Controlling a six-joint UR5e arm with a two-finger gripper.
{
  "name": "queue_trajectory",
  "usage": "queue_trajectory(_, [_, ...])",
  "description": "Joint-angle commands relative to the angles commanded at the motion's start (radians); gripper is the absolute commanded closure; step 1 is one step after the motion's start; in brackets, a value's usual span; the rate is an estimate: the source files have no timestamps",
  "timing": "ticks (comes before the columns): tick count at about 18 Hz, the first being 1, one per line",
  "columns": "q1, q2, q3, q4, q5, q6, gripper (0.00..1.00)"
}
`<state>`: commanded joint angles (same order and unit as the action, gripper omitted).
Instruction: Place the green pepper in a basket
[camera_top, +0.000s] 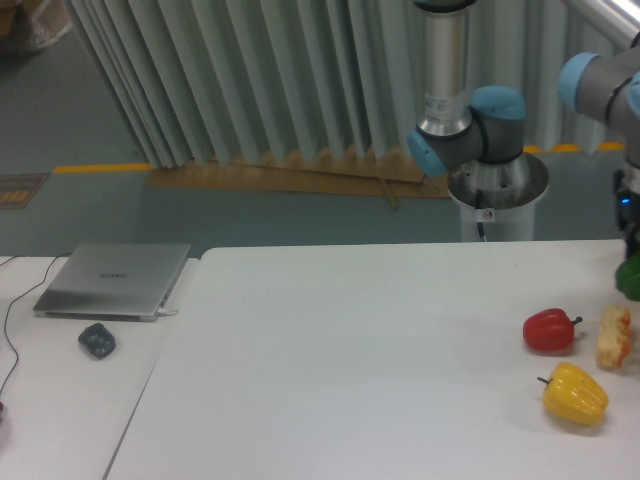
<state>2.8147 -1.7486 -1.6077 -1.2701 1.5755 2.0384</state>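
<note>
- At the far left, near nine o'clock, we see a closed silver laptop (113, 280) on a lower side table (60, 410), with a dark computer mouse (97, 341) just in front of it and a thin cable trailing toward the edge.
- The main white table (340, 370) fills the middle; beyond it at twelve o'clock hang pale pleated curtains (250, 80).
- At about one o'clock the arm's base column (445, 60) rises behind the table, with a blue-capped joint (470, 135) above a round pedestal.
- Toward three o'clock a red pepper (549, 330) lies on the table, a yellow pepper (575, 394) sits near it toward five o'clock, and a pale piece of food with red patches (613, 338) lies just right of the red one.
- At the right frame edge, around three o'clock, the green pepper (630, 277) hangs above the table, only partly in view beneath the wrist.
- The gripper (630, 262) is mostly cropped; we cannot tell how its jaws stand, though the pepper's raised position suggests to us that it is held.
- No basket is visible; we judge it lies off to the right.
- We expect the pepper to be light, hollow and fairly stiff, with glossy skin that may slip; a grasp across the broad shoulders of the body looks safer than the stem.
</note>
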Motion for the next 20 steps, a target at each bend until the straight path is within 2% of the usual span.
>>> queue_trajectory(8, [0.121, -0.077, 0.06, 0.035, -0.031, 0.196, 0.53])
queue_trajectory(11, [0.147, -0.107, 0.077, 0.035, -0.031, 0.247, 0.53])
queue_trajectory(14, [0.164, -0.133, 0.075, 0.07, -0.031, 0.311, 0.53])
queue_trajectory(16, [0.177, -0.147, 0.072, 0.072, -0.031, 0.33, 0.53])
queue_trajectory(20, [0.175, -0.166, 0.074, 0.077, -0.031, 0.362, 0.52])
